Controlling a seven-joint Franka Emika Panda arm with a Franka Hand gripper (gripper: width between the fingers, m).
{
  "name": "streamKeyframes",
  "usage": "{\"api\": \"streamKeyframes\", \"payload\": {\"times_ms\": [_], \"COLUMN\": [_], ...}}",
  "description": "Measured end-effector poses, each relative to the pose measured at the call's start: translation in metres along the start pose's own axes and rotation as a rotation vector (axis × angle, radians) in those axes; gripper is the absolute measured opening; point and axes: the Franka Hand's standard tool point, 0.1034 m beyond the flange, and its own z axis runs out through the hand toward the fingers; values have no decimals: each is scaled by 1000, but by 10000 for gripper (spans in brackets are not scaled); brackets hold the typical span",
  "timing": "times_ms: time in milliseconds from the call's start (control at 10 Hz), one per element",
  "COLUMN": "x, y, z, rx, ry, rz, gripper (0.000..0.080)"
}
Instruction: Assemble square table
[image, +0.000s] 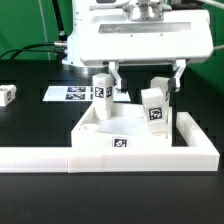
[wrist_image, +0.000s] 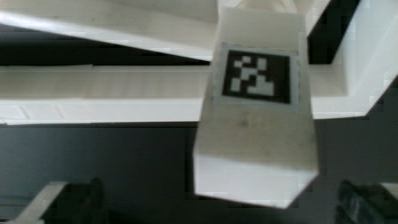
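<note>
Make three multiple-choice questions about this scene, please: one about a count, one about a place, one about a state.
1. How many legs stand on the white slab?
A. none
B. three
C. four

2. Where does the loose leg lie?
A. on the black table, at the exterior view's left edge
B. on the white slab
C. on the long white barrier

3. How is the gripper?
A. shut on a leg
B. shut on the slab's rim
C. open, holding nothing

Answers:
1 B: one leg at the left and two at the right stand on the slab.
2 A: it lies well apart from the slab.
3 C: the fingers stand wide on either side of the near leg and do not touch it.
</note>
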Motion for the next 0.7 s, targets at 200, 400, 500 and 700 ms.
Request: {"api": "streamKeyframes", "payload": {"times_ms": [200,400,500,700], "x": [3,-1,-3,-12], "y": [6,0,-1,-4], "z": [3,7,8,9], "rx": [-1,52,68,81], "ry": [-15,-186,-263,-383], "rz": [12,38,34,26], "gripper": [649,649,649,649]}}
